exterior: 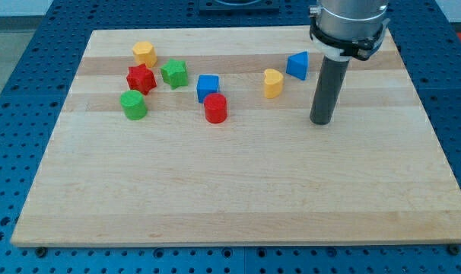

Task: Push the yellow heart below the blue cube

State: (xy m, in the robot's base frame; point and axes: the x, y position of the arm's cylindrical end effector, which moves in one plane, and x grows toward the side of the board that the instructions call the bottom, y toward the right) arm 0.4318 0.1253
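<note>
The yellow heart (272, 83) lies on the wooden board right of centre near the view's top. The blue cube (208, 86) sits to its left, with a red cylinder (215, 108) touching it just below. My tip (321, 121) rests on the board to the right of and a little below the yellow heart, apart from it. A blue triangular block (297, 65) lies just above and right of the heart, left of my rod.
At the view's upper left lie a yellow hexagonal block (144, 53), a red star (140, 78), a green star (174, 73) and a green cylinder (133, 104). The board (230, 198) sits on a blue perforated table.
</note>
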